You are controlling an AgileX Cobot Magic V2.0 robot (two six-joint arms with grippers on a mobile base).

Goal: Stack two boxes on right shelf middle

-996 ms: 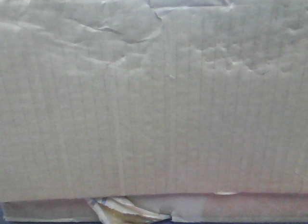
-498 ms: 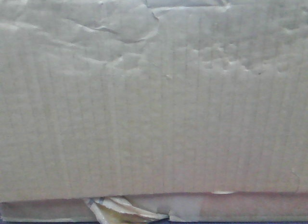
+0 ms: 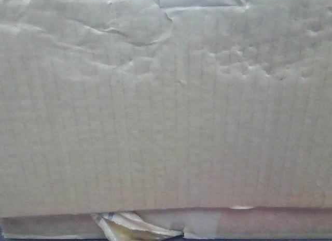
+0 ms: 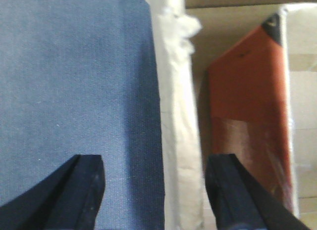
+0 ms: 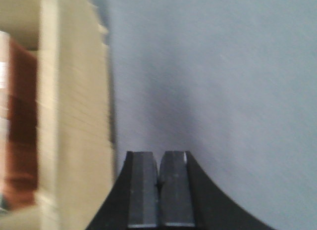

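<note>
The tall box (image 3: 166,122) filled the front view with its wrinkled face very close. It sat on top of the shallow box (image 3: 270,228), whose torn tape (image 3: 129,226) peeled off the front. The left gripper (image 4: 156,190) had its two fingers wide apart and held nothing. A pale box wall (image 4: 181,131) ran straight away from it, in the gap between the fingers. On one side of that wall lay a flat blue-grey surface (image 4: 74,81), and on the other was the red-brown inside (image 4: 247,116) of a box. The right gripper (image 5: 158,190) had its fingers pressed together on nothing, and a cardboard wall stood just beside it, on its left. I could not tell which box these walls belonged to. The left arm looked better placed to pinch, since it was already on both sides of a wall. There looked to be free room on the outer sides. No shelf showed in any view, so I could not tell if the stack stood on it.
</note>
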